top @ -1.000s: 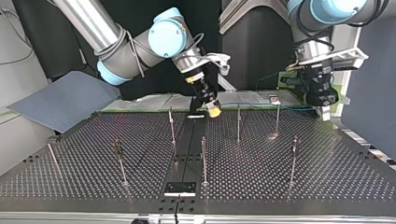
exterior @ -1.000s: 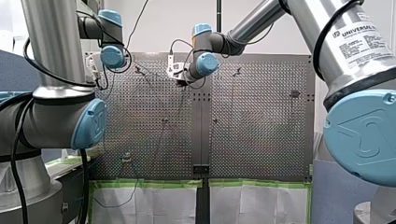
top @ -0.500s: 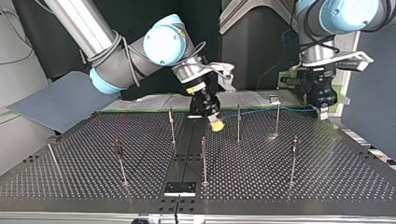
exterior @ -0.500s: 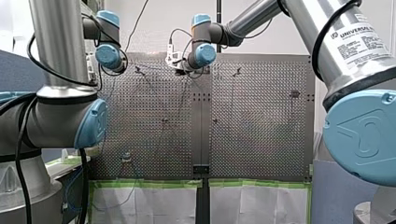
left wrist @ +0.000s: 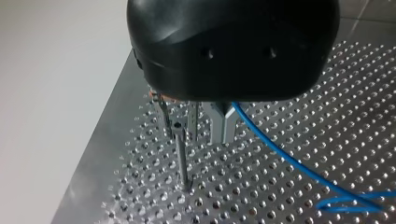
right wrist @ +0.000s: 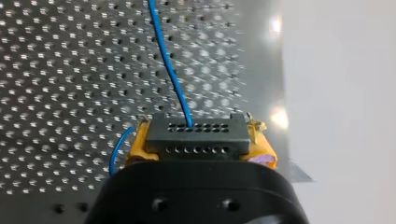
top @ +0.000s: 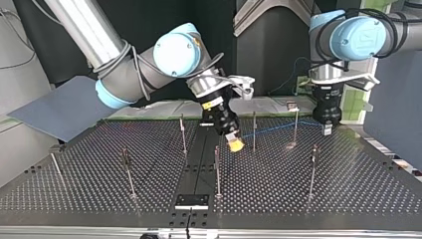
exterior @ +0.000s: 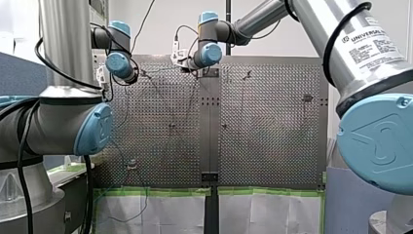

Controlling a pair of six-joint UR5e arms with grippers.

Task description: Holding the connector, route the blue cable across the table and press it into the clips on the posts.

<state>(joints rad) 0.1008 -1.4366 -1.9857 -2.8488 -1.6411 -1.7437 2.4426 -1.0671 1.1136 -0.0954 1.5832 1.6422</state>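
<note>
My right gripper point(right wrist: 198, 140) had its two yellow pads point(right wrist: 137, 148) clamped on the one black connector point(right wrist: 196, 133), which sat squarely between them. The single blue cable point(right wrist: 167, 65) left the connector's face and led off over the perforated table point(right wrist: 56, 70). In the top view that cable reached across to my left gripper point(top: 327, 130), though whether that one was closed on it could not be told, and seven thin posts point(top: 217, 167) stood about the table, one just beside my left gripper in its wrist view.
</note>
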